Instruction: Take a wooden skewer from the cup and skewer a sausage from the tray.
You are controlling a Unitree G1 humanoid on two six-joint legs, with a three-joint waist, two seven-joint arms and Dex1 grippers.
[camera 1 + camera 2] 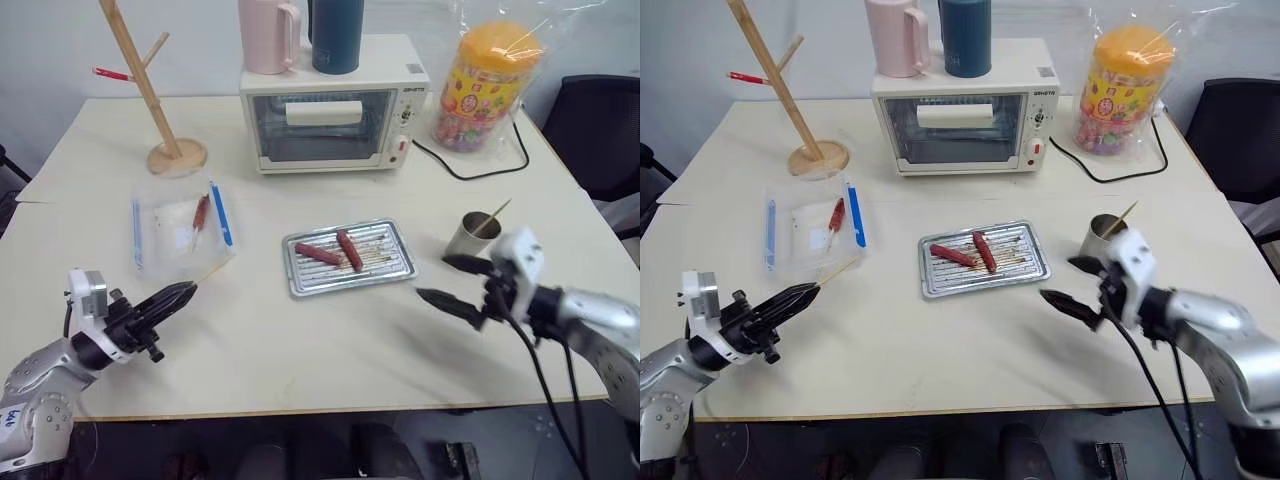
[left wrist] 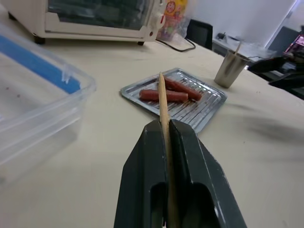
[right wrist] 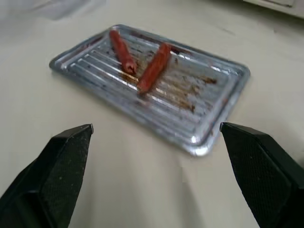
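Step in hand: a wooden skewer (image 2: 164,107) is already out of the cup (image 1: 470,236) and gripped; by my judgement the piercing step comes next, not yet begun.
Left end effector (image 1: 180,294): fingers closed tight on the skewer, which runs between them and sticks out past the tips, aimed across the table (image 1: 300,340) toward the tray (image 1: 398,268). It sits at the near left, well apart from the tray.
Right end effector (image 1: 455,281): fingers spread wide, holding nothing — hovering just right of the tray and near the cup.
Sausages: two lie on the tray's ridged floor, close together near its middle; the left sausage (image 1: 317,254) lies nearer the skewer tip, the right sausage (image 1: 349,250) beside it.
Cup: stands right of the tray, with one more stick leaning out of it.
Next move, as judged: the skewer tip needs to travel rightward to a sausage end and push in lengthwise; the open right end effector looks placed to steady a sausage or the tray, since a loose sausage may roll on the ridges.
Other items: toaster oven (image 1: 335,118) at the far centre; clear plastic container (image 1: 180,232) on the left with a blue strip.
Writing: small dark lettering at the oven's upper right corner — not legible. A yellow jar (image 1: 484,88) carries colourful printing, unreadable.
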